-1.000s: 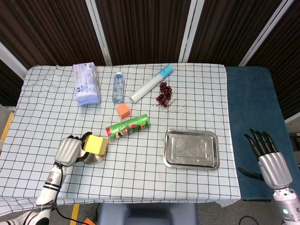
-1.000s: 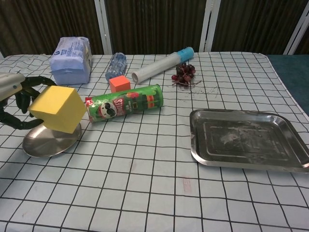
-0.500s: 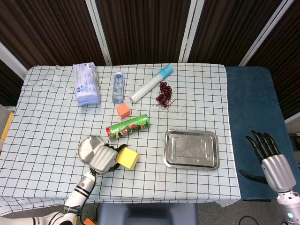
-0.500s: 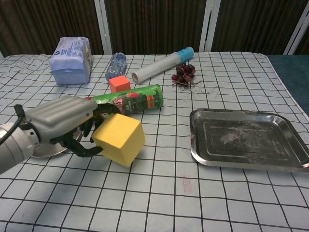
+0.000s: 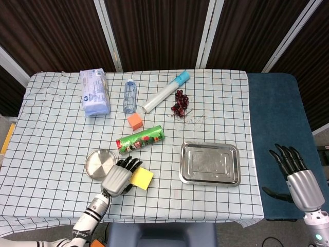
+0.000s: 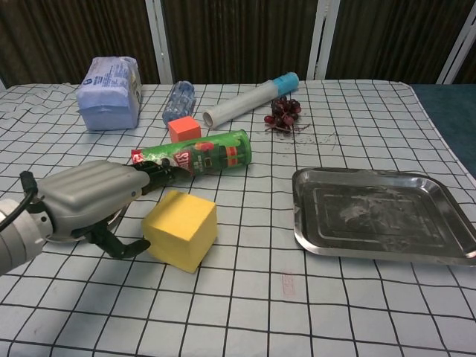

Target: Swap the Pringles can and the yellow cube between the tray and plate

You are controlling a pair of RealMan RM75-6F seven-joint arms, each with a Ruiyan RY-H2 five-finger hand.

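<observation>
The yellow cube (image 5: 142, 178) (image 6: 181, 231) sits flat on the checked cloth between the round metal plate (image 5: 97, 162) and the steel tray (image 5: 209, 163) (image 6: 381, 214). My left hand (image 5: 119, 176) (image 6: 87, 202) lies just left of the cube with its fingers stretched out and apart, thumb close to the cube's side, holding nothing. The green Pringles can (image 5: 140, 139) (image 6: 195, 156) lies on its side on the cloth behind the hand. In the chest view the hand hides most of the plate. The tray holds nothing. My right hand (image 5: 294, 170) hangs open off the table's right side.
At the back lie a blue tissue pack (image 5: 94, 92), a water bottle (image 5: 129, 96), a white tube with a blue cap (image 5: 166, 92) and dark red grapes (image 5: 179, 103). An orange cube (image 5: 134, 121) sits just behind the can. A blue surface (image 5: 280, 134) borders the table on the right.
My left hand carried the yellow cube from above the plate rightward, lowered it onto the cloth, and its fingers have spread off it. The right hand barely moved.
</observation>
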